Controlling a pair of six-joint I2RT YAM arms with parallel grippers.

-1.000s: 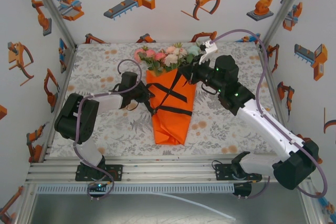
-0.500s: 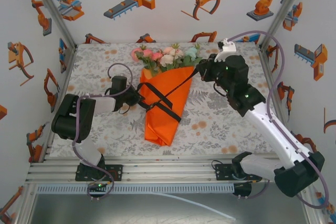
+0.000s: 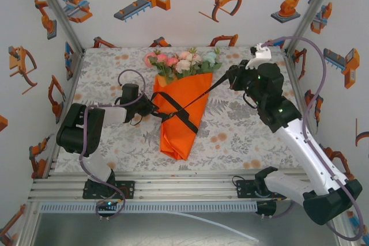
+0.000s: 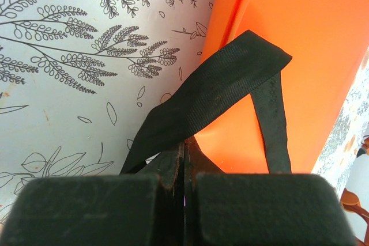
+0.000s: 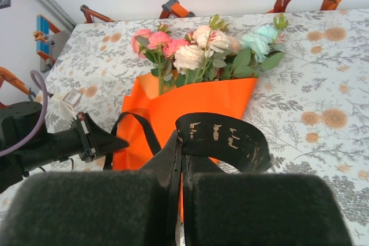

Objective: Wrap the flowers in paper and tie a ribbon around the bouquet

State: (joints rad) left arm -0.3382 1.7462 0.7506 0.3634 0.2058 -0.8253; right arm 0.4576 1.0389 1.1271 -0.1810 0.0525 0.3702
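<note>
The bouquet point(image 3: 180, 133) lies at the center of the top view, flowers point(image 3: 181, 61) uppermost. The ribbon point(image 4: 213, 93) crosses its paper point(image 3: 173, 99). The 2 grippers, left point(image 3: 153, 106) center-left and right point(image 3: 230, 78) upper-right, each clamp a ribbon end.

Black joint housings, white links, purple-grey cables point(image 5: 42, 109); green lights on right arm point(image 3: 291, 133); black pincer pads point(image 4: 86, 211).

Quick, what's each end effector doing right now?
Left end effector: closed, pinching one end of the ribbon.
Right end effector: closed, pinching the other end of the ribbon.
</note>
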